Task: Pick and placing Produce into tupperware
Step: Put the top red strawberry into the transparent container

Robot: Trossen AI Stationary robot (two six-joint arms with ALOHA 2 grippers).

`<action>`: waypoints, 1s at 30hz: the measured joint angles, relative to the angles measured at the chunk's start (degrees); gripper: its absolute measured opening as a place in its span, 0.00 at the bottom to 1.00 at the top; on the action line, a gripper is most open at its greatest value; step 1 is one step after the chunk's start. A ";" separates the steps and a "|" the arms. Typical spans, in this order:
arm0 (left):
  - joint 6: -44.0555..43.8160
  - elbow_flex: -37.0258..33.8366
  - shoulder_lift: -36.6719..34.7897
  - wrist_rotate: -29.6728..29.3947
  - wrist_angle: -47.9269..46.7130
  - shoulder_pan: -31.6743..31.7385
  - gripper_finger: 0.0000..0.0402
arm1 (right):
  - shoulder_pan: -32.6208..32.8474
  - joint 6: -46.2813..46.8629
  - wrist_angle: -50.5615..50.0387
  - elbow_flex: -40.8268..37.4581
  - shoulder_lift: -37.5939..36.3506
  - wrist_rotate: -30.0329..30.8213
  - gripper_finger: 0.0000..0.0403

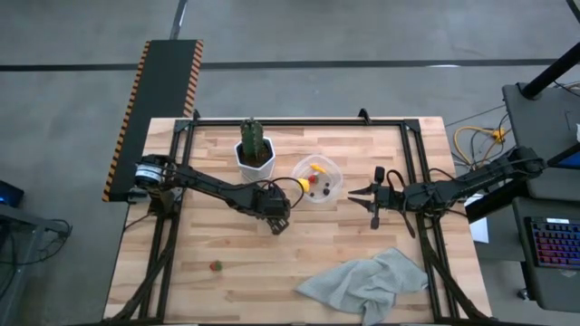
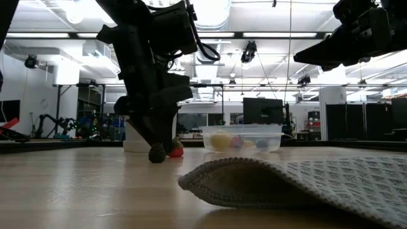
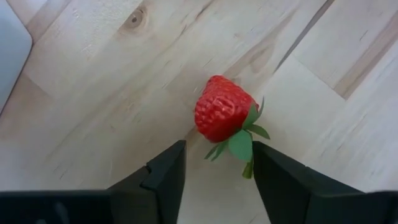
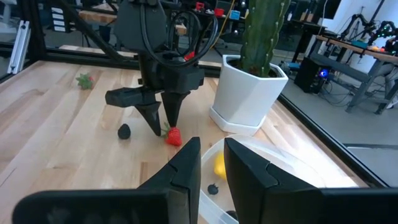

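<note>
Strawberry (image 3: 222, 117), red with a green leafy cap, lies on the wooden table (image 3: 93, 93) just ahead of the left gripper (image 3: 216, 171), whose spread fingers stand either side of its stem end without clamping it. Beyond them, the clear tupperware (image 1: 319, 179) already holds yellow and red pieces, beside the white plant pot (image 1: 256, 159). One dark berry (image 4: 125, 131) sits near the fingers. Closing now risks pinching only leaves, letting the fruit slip free. Across the container hovers the right gripper (image 1: 354, 195), fingers parted, empty.
</note>
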 joint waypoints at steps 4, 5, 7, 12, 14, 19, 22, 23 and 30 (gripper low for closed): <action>0.02 0.24 0.00 -0.05 0.00 0.00 0.31 | 0.00 0.00 0.00 0.00 0.00 0.00 0.16; 0.07 0.34 -0.02 -0.05 0.13 0.00 0.28 | 0.00 0.00 0.00 0.00 0.00 0.00 0.16; 0.44 0.34 -0.02 -0.07 0.02 0.00 0.23 | 0.00 0.00 0.02 0.00 0.00 0.00 0.16; 3.18 0.22 -0.04 0.19 -0.10 0.00 0.07 | 0.00 0.00 0.00 0.00 0.00 0.00 0.16; 3.51 0.21 -0.04 0.23 -0.16 0.00 0.02 | 0.00 0.00 0.02 0.00 0.02 0.00 0.16; 4.87 0.36 -0.09 0.22 -3.40 0.00 0.00 | 0.00 0.00 0.00 -0.02 0.00 0.00 0.16; 5.01 0.42 -0.24 0.09 -4.88 0.00 0.00 | 0.00 0.00 0.02 -0.02 0.00 0.00 0.16; 5.01 0.42 -0.34 -0.20 -5.42 0.00 0.00 | 0.00 0.00 0.00 -0.02 0.00 0.00 0.16; 6.54 1.34 -0.68 -1.28 -5.86 0.00 0.00 | 0.00 0.00 0.02 -0.02 0.00 0.00 0.16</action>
